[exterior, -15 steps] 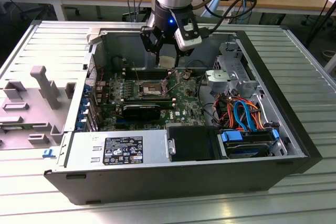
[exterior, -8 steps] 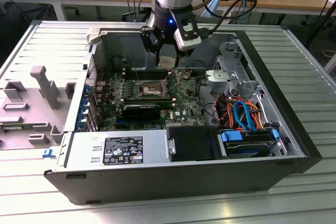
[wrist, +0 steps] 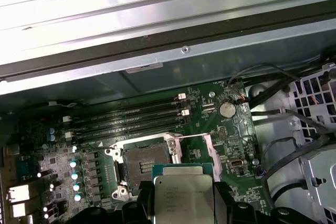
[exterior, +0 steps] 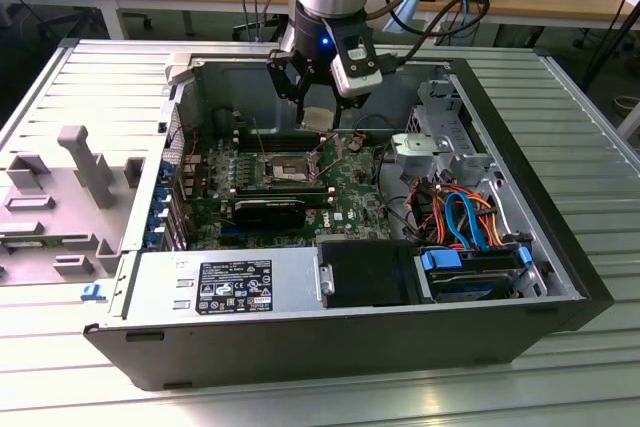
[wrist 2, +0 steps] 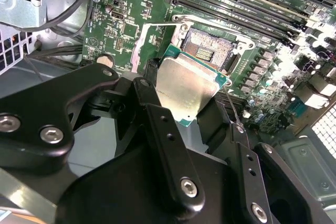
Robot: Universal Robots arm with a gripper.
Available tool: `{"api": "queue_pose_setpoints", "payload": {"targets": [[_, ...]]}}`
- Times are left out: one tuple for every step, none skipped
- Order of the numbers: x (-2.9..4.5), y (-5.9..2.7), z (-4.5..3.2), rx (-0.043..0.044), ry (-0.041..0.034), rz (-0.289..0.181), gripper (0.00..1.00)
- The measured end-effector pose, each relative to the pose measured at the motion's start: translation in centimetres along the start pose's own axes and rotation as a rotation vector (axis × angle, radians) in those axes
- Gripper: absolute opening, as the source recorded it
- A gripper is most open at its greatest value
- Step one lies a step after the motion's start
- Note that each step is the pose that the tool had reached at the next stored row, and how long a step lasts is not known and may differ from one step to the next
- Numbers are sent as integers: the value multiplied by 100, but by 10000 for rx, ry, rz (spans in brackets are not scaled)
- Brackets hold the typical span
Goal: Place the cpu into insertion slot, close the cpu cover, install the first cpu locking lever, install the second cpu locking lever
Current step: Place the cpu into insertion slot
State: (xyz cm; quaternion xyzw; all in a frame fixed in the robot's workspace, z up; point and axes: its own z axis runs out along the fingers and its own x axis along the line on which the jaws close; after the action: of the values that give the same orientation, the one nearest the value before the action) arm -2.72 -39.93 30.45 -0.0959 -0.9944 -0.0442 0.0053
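A ribbed, silver metal table (exterior: 560, 367) carries the work. An open computer case (exterior: 300, 347) lies on its side across the middle of it. Just beside the case, at the exterior view's left, a grey moulded panel (exterior: 70, 197) lies flat on the ribs.

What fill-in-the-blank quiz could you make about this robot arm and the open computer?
The gripper is shut on the square silvery ____.
The cpu hangs ____ the green circuit board, not touching it.
The insertion slot is ____: no chip sits in it.
The cpu cover is swung ____, not closed.
Missing words: cpu; above; empty; open.
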Motion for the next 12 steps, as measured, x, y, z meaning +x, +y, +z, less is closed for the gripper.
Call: {"api": "queue_pose_setpoints", "payload": {"targets": [[0,0,0,1,-2,16,55],[0,0,1,2,-3,33,55],[0,0,1,2,-4,45,55],[0,0,1,3,-6,62,55],[0,0,2,3,-7,77,55],[0,0,2,4,-9,92,55],[0,0,2,3,-11,116,55],[0,0,3,3,-13,133,55],[0,0,3,3,-14,145,55],[0,0,3,4,-15,159,55],[0,0,4,3,-16,171,55],[0,0,4,4,-18,184,55]]}}
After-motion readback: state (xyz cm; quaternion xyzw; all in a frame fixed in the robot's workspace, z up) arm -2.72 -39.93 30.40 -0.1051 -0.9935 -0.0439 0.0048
